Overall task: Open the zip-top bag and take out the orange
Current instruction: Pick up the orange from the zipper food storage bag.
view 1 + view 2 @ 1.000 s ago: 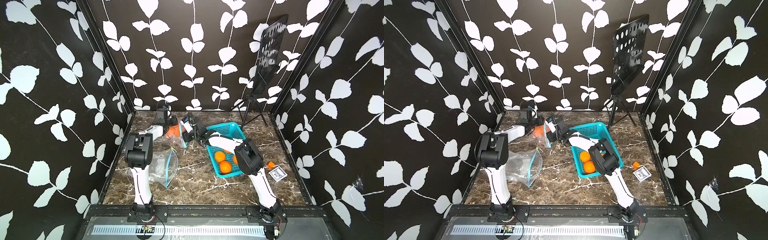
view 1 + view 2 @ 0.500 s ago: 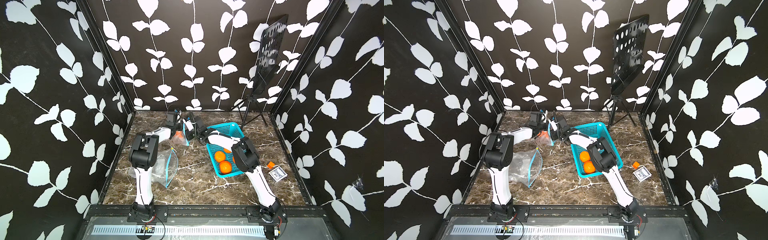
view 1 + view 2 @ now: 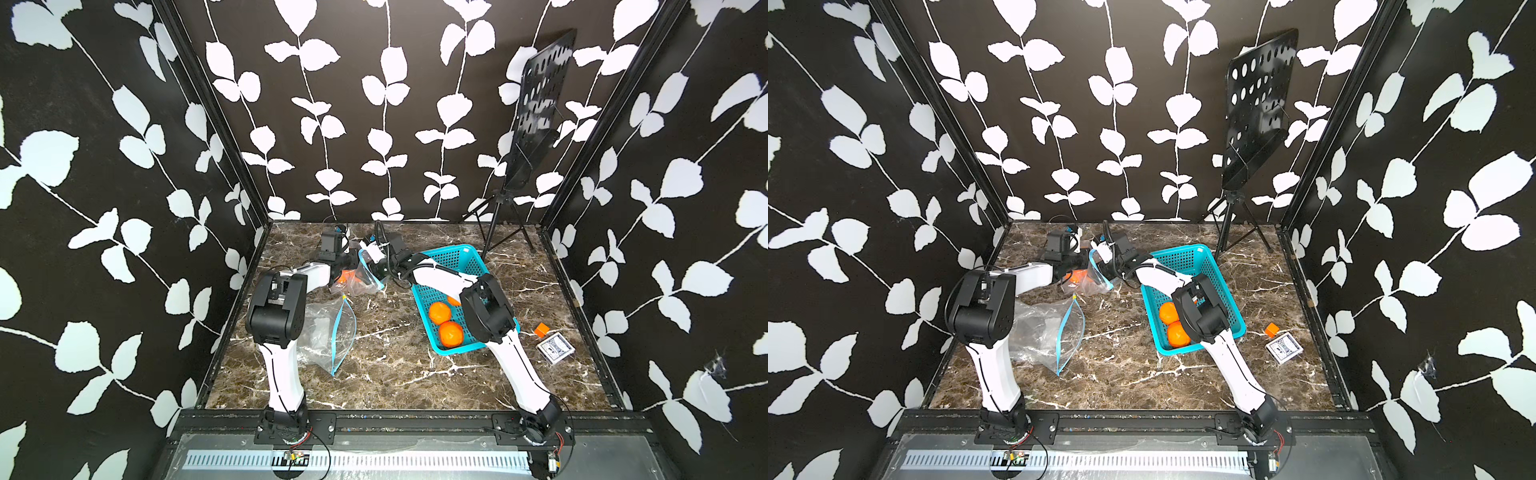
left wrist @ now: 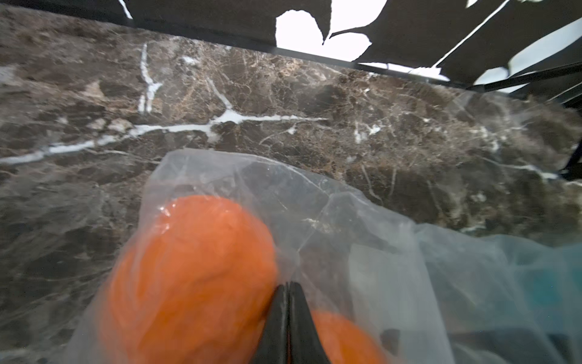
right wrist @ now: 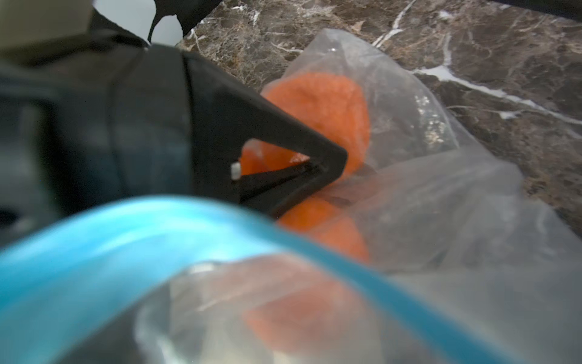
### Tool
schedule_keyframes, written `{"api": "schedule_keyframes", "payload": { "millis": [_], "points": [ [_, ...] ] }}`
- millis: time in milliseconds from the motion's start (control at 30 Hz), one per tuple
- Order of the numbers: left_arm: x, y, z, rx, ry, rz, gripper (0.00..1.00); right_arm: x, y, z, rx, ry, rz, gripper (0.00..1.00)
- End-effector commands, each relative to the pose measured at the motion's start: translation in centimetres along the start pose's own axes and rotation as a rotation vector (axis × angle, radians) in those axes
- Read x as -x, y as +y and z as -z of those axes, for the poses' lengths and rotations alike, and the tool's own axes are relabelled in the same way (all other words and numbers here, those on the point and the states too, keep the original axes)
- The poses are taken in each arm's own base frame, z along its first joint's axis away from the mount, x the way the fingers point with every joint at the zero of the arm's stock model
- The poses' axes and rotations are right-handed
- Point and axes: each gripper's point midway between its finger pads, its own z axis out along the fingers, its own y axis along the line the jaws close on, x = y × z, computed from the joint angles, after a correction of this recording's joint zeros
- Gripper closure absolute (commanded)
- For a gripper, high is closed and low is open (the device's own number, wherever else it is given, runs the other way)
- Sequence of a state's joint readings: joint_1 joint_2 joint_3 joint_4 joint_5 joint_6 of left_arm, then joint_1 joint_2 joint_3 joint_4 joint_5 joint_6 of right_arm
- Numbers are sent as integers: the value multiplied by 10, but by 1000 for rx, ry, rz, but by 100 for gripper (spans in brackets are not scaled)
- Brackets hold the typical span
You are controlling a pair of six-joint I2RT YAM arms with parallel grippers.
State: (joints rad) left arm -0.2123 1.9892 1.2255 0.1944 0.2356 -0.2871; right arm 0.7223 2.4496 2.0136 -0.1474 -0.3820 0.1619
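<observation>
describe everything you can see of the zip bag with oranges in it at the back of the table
The zip-top bag is clear, crinkled thin plastic with a blue zip strip along its mouth. It sits at the far side of the marble table, beside the teal basket. At least two oranges show through the film. The left gripper is shut, pinching a fold of film beside them. Whether the mouth is open is unclear.

Music stand (image 3: 540, 112), card pack (image 3: 555, 350)
</observation>
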Motion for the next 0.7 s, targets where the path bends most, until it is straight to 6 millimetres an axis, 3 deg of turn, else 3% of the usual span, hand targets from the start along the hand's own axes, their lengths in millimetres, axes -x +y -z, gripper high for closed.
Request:
{"api": "schedule_keyframes", "payload": {
  "millis": [0,133,267,333,400,467,667],
  "points": [
    [-54,-12,-8,-103,165,98,93,9,12,-13,19,-4,53,15],
    [-51,-9,-2,-80,144,89,91,-7,7,-27,10,80,7,14],
    [-51,-29,-1,-203,150,121,91,-13,2,-36,-12,120,-36,14],
    [-53,-37,1,-255,150,143,89,-8,-3,-36,-27,111,-44,17],
    [-58,-36,4,-250,157,142,87,-4,-8,-34,-12,84,-71,28],
    [-61,-29,8,-222,161,140,88,2,-11,-24,-35,57,-69,39],
    [-50,15,22,3,128,108,85,-8,-1,16,-117,52,13,46]
  ]
}}
